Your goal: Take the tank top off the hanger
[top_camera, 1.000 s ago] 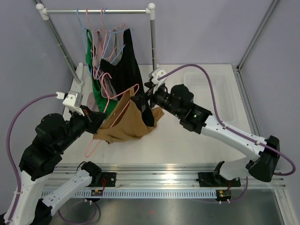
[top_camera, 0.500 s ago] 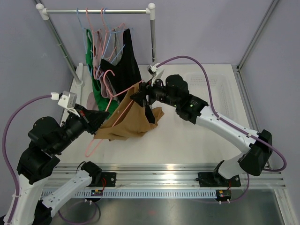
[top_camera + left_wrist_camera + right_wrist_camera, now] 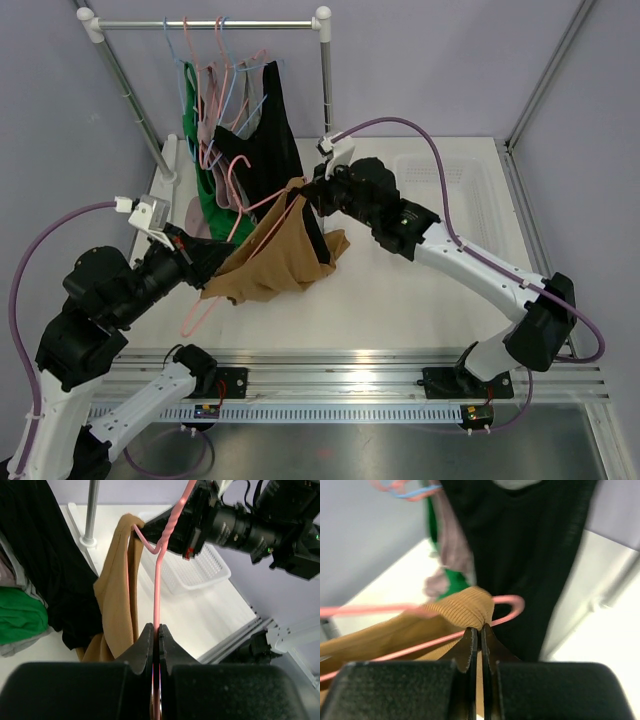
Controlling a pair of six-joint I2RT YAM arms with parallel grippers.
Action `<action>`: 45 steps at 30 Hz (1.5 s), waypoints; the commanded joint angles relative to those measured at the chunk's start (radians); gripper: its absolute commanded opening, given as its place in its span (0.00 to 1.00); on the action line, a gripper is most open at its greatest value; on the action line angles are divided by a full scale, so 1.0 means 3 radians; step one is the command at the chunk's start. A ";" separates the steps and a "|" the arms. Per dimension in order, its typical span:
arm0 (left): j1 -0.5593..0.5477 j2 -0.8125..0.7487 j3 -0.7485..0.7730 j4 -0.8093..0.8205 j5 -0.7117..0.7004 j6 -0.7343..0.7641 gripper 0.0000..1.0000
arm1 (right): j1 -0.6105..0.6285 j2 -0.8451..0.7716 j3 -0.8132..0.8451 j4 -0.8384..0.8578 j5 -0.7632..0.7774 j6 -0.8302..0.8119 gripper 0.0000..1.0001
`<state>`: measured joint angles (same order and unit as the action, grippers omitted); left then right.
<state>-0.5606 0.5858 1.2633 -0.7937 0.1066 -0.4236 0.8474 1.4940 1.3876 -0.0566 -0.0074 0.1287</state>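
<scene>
At the right tool (image 3: 476, 632), jaws are clenched on the brown tank top's (image 3: 272, 262) strap where it loops over the pink hanger's (image 3: 262, 200) shoulder end. Since a second ago this arm has swung up and left, lifting that strap corner higher and closer to the clothes rack (image 3: 205, 24); the fabric there now sits bunched at the very tip of the hanger arm in the right wrist view. Judgement: strap is near slipping off that end, so the first shoulder is close to freed, the other still on.

Left tool (image 3: 155, 632) is clamped on the hanger's thin pink wire, holding it off the desk (image 3: 400, 300); it has barely moved, only pulled back slightly. Tank top hangs between the two tools, lower hem draped down toward the desk surface, still threaded on the hanger.

Around: black garment (image 3: 262, 140) hangs just behind the raised strap, green garment (image 3: 212, 195) beside it, spare pink and blue hangers on the rack rail. White basket (image 3: 452, 190) sits on the desk, right rear, well apart. In the way: black garment and rack post are near the right tool's path; further lift could snag them.
</scene>
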 commanded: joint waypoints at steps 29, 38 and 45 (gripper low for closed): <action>0.0002 0.0895 -0.0182 0.3976 -0.0748 0.0537 0.00 | -0.0759 -0.1713 0.0217 -0.2214 -0.1187 -0.0148 0.00; 0.0002 0.0763 -0.0534 0.3262 -0.0733 0.0211 0.00 | -0.0693 -0.1498 -0.0498 -0.1678 -0.1275 0.0082 0.00; 0.0002 0.1094 -0.0218 0.2207 -0.0943 0.0006 0.00 | -0.0427 -0.1232 -0.0908 -0.1427 -0.0437 0.0312 0.52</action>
<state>-0.5598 0.8494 1.1183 -0.0063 -0.1215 -0.3908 0.6914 1.1316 1.1202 -0.5800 -0.2768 0.1806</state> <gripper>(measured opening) 0.024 0.432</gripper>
